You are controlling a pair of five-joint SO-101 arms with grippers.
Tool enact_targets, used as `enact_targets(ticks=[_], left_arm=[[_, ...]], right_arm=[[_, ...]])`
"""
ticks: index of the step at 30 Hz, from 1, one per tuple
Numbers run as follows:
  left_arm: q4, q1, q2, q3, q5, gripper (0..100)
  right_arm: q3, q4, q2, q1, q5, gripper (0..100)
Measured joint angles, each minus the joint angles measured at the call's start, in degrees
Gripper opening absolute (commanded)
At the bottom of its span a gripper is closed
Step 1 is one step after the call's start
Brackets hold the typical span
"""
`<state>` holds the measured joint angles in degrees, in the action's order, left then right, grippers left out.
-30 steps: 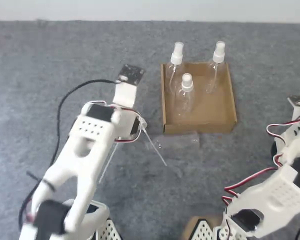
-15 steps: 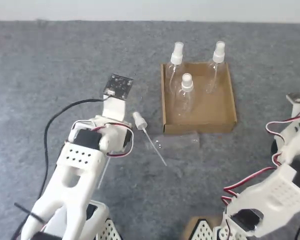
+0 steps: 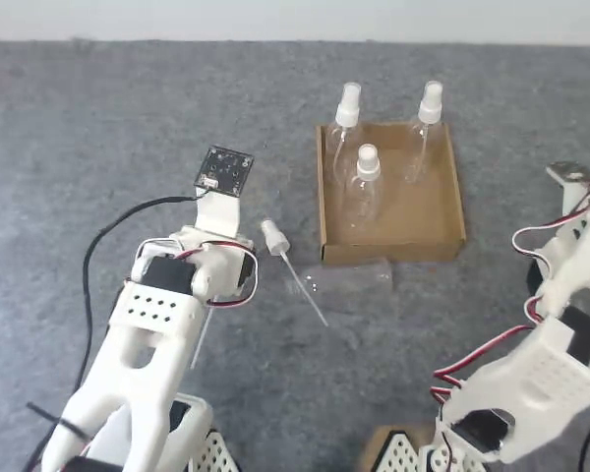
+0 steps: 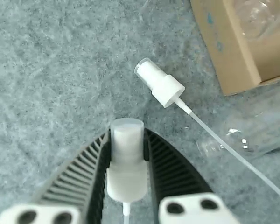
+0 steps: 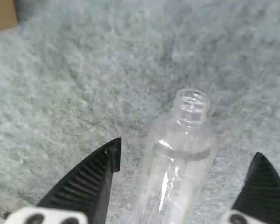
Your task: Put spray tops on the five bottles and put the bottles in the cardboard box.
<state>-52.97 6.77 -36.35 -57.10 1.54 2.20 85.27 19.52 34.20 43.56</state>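
Observation:
My left gripper is shut on a white spray top, held just above the grey carpet. A second spray top with a long thin tube lies loose on the carpet in front of it. Past it, an uncapped clear bottle lies on its side against the front of the cardboard box. Three bottles with spray tops stand in the box. My right gripper is open, one finger on either side of another uncapped clear bottle.
The left arm stands over the near left of the carpet, the right arm at the near right edge. Bare grey carpet stretches to the left of the box and behind it.
The left arm has drawn back from the box toward the near left, uncovering the loose spray top on the carpet. The right arm has shifted slightly.

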Motion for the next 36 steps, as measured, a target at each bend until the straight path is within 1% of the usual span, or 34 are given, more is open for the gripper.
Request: enact_targets(ticks=[2, 3, 9, 11, 15, 24, 33, 36], left_arm=[[0.0, 0.0, 0.0, 0.0, 0.0, 1], [0.0, 0.0, 0.0, 0.0, 0.0, 1], [0.0, 0.0, 0.0, 0.0, 0.0, 1], [0.0, 0.0, 0.0, 0.0, 0.0, 1], [0.0, 0.0, 0.0, -0.5, 0.0, 1], [0.0, 0.0, 0.0, -0.5, -0.3, 1], [0.0, 0.0, 0.0, -0.5, -0.3, 1], [0.0, 0.0, 0.0, -0.5, -0.3, 1]], right_arm=[[-0.2, 0.0, 0.1, 0.4, 0.4, 22.3], [-0.2, 0.0, 0.1, 0.8, 0.4, 21.7], [-0.2, 0.0, 4.0, 1.8, 0.4, 29.7], [-0.2, 0.0, 5.5, 2.1, 0.4, 29.5], [-0.2, 0.0, 6.9, 2.1, 0.4, 22.9], [1.9, 1.0, 6.9, 2.1, 0.5, 0.9], [10.9, 10.2, 6.9, 2.1, 0.4, 0.6], [11.3, 11.6, 3.9, 3.0, -0.9, 0.6]])
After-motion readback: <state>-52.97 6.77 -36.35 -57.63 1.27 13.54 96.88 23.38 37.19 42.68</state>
